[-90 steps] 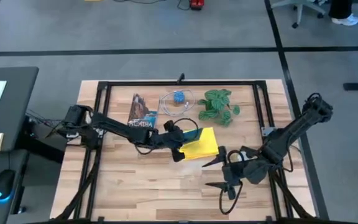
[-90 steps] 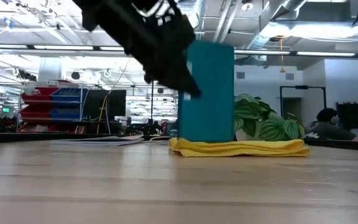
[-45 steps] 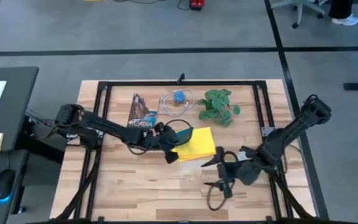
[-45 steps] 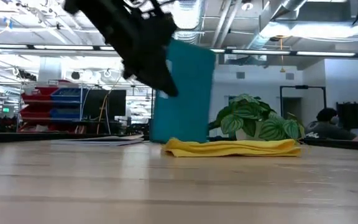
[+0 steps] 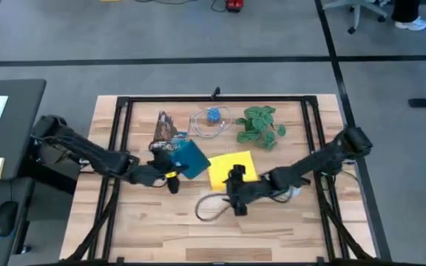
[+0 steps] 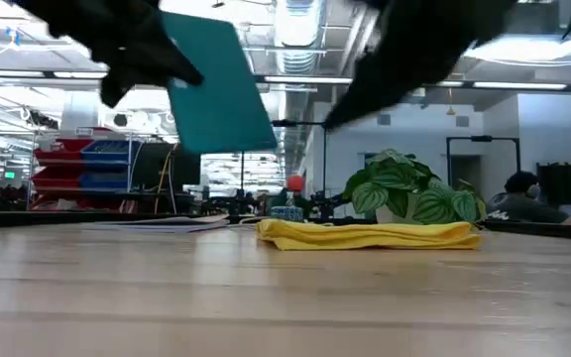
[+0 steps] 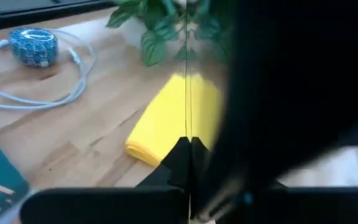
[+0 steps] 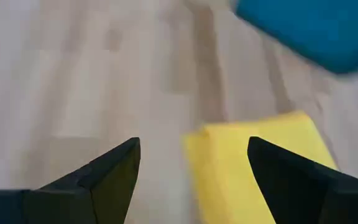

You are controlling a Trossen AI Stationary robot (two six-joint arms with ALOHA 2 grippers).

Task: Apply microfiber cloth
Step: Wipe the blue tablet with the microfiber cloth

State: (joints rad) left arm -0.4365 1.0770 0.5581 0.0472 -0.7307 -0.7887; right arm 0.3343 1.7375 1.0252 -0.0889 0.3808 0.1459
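Observation:
The microfiber cloth [image 5: 231,168] is bright yellow, folded roughly square, and lies flat on the table's middle; it also shows in the low view [image 6: 370,235]. A dark tablet with a teal back [image 5: 187,157] hangs in the air to the cloth's left, tilted [image 6: 221,84]. My left gripper [image 5: 172,176] is shut on it. My right gripper [image 5: 235,191] stands open well above the table at the cloth's near left corner [image 8: 260,168], with nothing between its fingers. My left gripper pinches the tablet's near edge [image 7: 187,146] between its two fingers, coming from the table's left and near side. The tablet is lifted clear of table and cloth and leans toward the table's left, teal back toward the near side.
At the back stand a leafy plant [image 5: 261,125], a white cable coiled round a blue ball [image 5: 211,118] and a printed booklet [image 5: 165,133]. A grey cable loop [image 5: 209,209] hangs from my right gripper. Black frame rails [image 5: 213,98] border the table.
My left gripper has gone toward the table's left edge and up with the tablet. The tablet stood upright on the cloth and now hangs clear of it, tilted. My right gripper has gone toward the table's left, up to the cloth's near corner, staying open.

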